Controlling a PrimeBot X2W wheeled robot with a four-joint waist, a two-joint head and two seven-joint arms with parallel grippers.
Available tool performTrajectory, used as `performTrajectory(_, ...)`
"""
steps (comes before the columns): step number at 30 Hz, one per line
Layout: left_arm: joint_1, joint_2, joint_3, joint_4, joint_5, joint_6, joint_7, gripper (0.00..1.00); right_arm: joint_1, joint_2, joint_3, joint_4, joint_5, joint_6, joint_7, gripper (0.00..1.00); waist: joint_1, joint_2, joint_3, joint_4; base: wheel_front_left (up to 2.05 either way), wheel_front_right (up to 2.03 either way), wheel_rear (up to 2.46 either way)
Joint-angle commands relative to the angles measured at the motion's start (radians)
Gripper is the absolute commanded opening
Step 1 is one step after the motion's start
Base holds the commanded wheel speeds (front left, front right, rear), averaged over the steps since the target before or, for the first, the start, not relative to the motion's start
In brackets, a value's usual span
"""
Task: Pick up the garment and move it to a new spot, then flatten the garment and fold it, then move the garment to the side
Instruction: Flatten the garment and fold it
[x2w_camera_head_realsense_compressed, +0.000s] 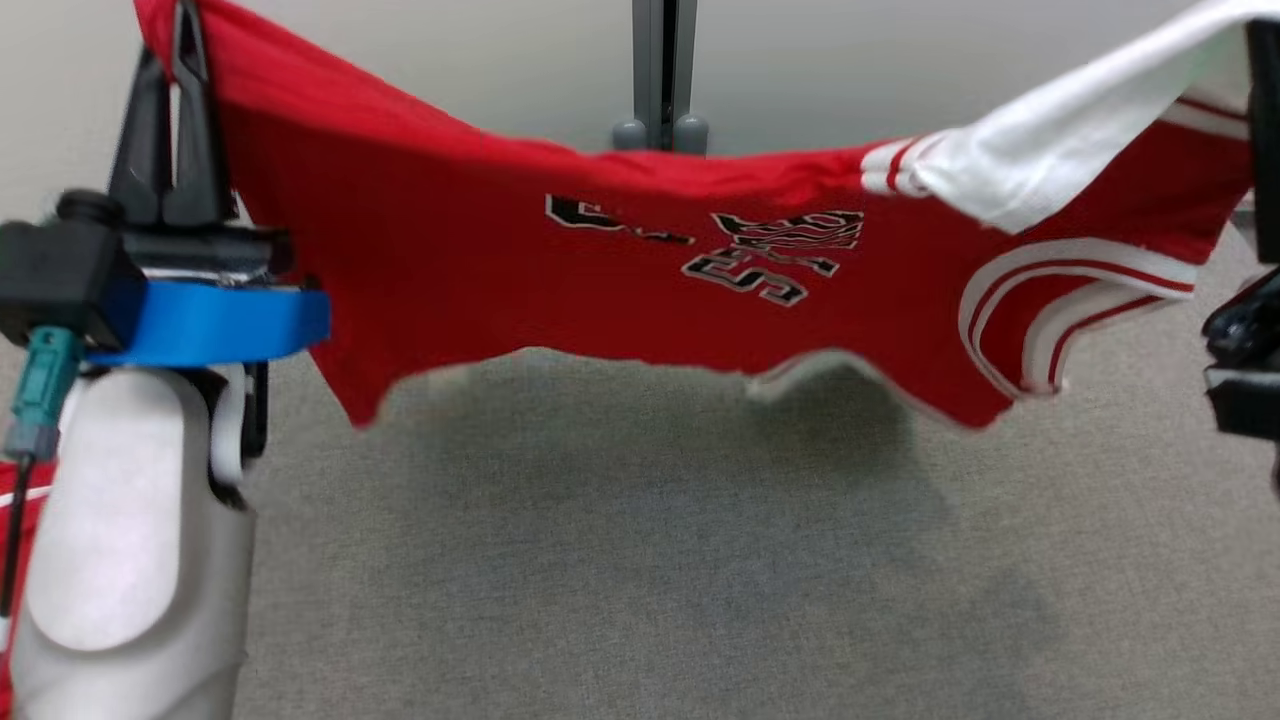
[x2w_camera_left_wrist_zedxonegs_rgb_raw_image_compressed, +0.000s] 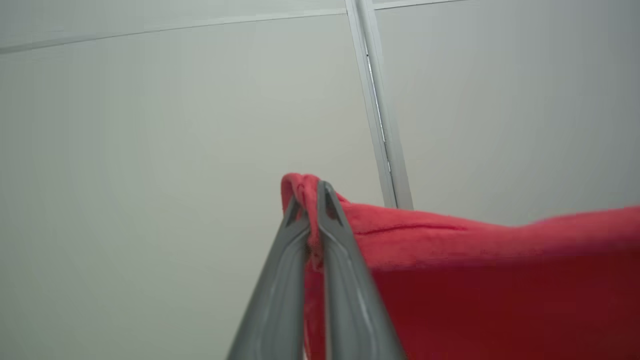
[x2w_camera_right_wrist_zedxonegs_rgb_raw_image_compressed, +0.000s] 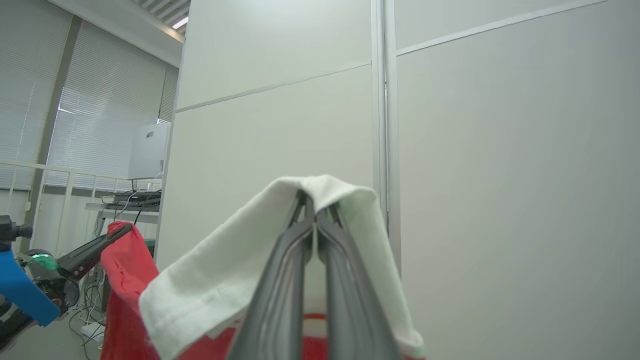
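Head view: one garment (x2w_camera_head_realsense_compressed: 600, 270), a red jersey with one white sleeve, hangs stretched between two grippers. The left gripper (x2w_camera_head_realsense_compressed: 185, 30) pinches its far-left corner. The right gripper (x2w_camera_head_realsense_compressed: 1262, 45) shows at the right edge under the white sleeve. The wavy lower hem hangs over a grey surface (x2w_camera_head_realsense_compressed: 640, 560), which spreads wide on the near side. One grey post (x2w_camera_head_realsense_compressed: 660, 70) stands behind.

Left wrist view: both fingers are clamped on a bunched red edge, and the cloth runs off to the right.

Right wrist view: the jaws are closed on the white sleeve fold, with plain wall panels beyond.
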Motion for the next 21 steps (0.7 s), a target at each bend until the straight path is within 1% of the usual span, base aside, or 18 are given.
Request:
performTrajectory(1,-0.063,0.021,-0.010,-0.015,0.012,-0.015,0.030,0.00,-0.065,-0.029,-0.002,0.002,0.022,0.000,0.000,0.00,0.0001,0.0000,-0.019,-0.005,0.00,0.00,0.00)
performTrajectory(2,-0.063,0.021,-0.010,-0.015,0.012,-0.015,0.030,0.00,-0.065,-0.029,-0.002,0.002,0.022,0.000,0.000,0.00,0.0001,0.0000,-0.019,-0.005,0.00,0.00,0.00)
performTrajectory(3,-0.109,0.035,-0.016,-0.028,0.012,-0.025,0.067,0.00,-0.119,-0.050,0.005,0.013,0.040,0.000,0.000,0.00,0.0001,0.0000,-0.028,-0.004,0.00,0.00,0.00)
performTrajectory(5,-0.142,0.049,-0.022,-0.036,0.017,-0.034,0.118,0.00,-0.166,-0.069,0.019,0.029,0.051,0.000,0.000,0.00,0.0001,0.0000,-0.033,-0.003,0.00,0.00,0.00)
performTrajectory(6,-0.142,0.049,-0.022,-0.036,0.017,-0.034,0.118,0.00,-0.166,-0.069,0.019,0.029,0.051,0.000,0.000,0.00,0.0001,0.0000,-0.033,-0.003,0.00,0.00,0.00)
performTrajectory(9,-0.197,0.067,-0.026,-0.068,0.025,-0.037,0.180,0.00,-0.230,-0.096,0.041,0.067,0.069,0.000,0.000,0.00,0.0001,0.0000,-0.023,0.002,0.00,0.00,0.00)
performTrajectory(12,-0.234,0.081,-0.023,-0.078,0.035,-0.025,0.248,0.00,-0.287,-0.119,0.065,0.122,0.078,0.000,0.000,0.00,0.0001,0.0000,0.008,0.007,0.00,0.00,0.00)
performTrajectory(16,-0.283,0.075,-0.027,-0.061,0.042,-0.009,0.309,0.00,-0.366,-0.124,0.079,0.227,0.088,0.000,0.000,0.00,0.0001,0.0000,0.076,0.011,0.00,0.00,0.00)
performTrajectory(21,-0.381,0.055,-0.037,0.032,0.062,0.025,0.296,0.00,-0.521,-0.106,0.078,0.365,0.053,0.000,0.000,0.00,0.0001,0.0000,0.185,0.012,0.00,0.00,0.00)
